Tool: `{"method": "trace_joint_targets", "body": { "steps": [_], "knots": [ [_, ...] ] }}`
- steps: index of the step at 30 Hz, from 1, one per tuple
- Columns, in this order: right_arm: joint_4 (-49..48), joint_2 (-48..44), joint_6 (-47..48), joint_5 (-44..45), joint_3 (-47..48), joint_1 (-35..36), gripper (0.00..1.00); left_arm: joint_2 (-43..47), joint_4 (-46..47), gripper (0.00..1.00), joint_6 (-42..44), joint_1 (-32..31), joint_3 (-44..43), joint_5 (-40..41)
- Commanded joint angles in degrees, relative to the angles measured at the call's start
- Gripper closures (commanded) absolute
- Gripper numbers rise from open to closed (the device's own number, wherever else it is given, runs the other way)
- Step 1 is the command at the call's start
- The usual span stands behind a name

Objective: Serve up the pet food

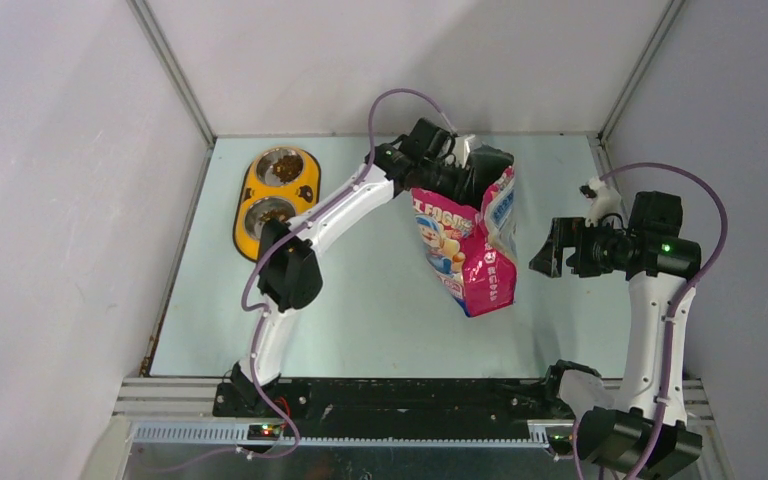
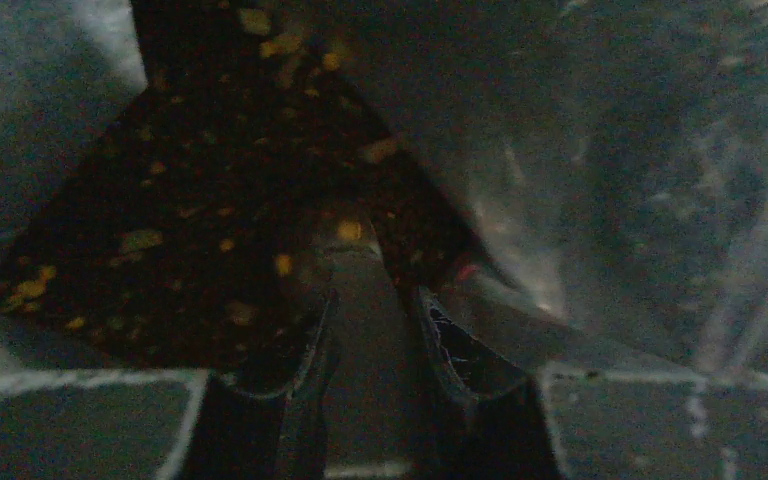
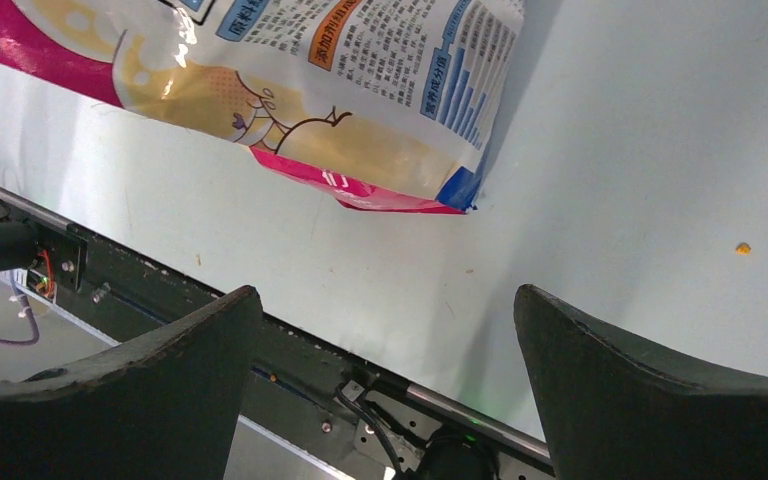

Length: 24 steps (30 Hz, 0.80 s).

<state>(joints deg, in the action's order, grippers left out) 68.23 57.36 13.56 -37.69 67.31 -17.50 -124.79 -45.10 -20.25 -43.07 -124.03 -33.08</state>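
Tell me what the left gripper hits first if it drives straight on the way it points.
The pet food: the left gripper, shut on a grey handle, is inside the bag and points at the dark kibble heap. The view is dim, so depth is uncertain.

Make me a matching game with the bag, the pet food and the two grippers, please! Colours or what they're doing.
Things: 1 bag; 2 pet food; 3 left gripper; 4 right gripper.
Matches: A open wide, empty; B pink; C poking into the bag; D brown.
Pairs: 1-B, 2-D, 3-C, 4-A.
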Motion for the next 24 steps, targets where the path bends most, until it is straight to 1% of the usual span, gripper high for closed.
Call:
{"method": "trace_joint_targets", "body": {
  "steps": [1, 6, 10, 15, 19, 24],
  "knots": [
    [-0.6, 1.1, 1.1, 1.7, 0.3, -0.3, 0.00, 5.8, 10.8, 1.00, -14.3, 0.7, -0.2, -17.4],
    [0.0, 1.4, 1.9, 2.6, 0.6, -0.3, 0.00, 7.3, 16.5, 1.00, -20.1, 2.6, 1.3, -18.8],
    [0.4, 1.3, 2.4, 2.8, 0.7, -0.3, 0.00, 9.0, 16.9, 1.00, -20.7, 3.3, 2.1, -19.0],
    [0.5, 1.1, 2.3, 2.7, 0.7, -0.3, 0.00, 11.6, 18.1, 1.00, -22.9, 4.1, 5.8, -19.6],
    [1.2, 1.0, 3.7, 3.3, 0.7, -0.3, 0.01, 14.4, 18.8, 1.00, -24.8, 5.9, 8.8, -19.2],
    [1.3, 1.8, 5.1, 4.8, 0.8, -0.2, 0.00, 15.8, 20.8, 1.00, -28.5, 8.4, 10.6, -19.3]
  ]
}}
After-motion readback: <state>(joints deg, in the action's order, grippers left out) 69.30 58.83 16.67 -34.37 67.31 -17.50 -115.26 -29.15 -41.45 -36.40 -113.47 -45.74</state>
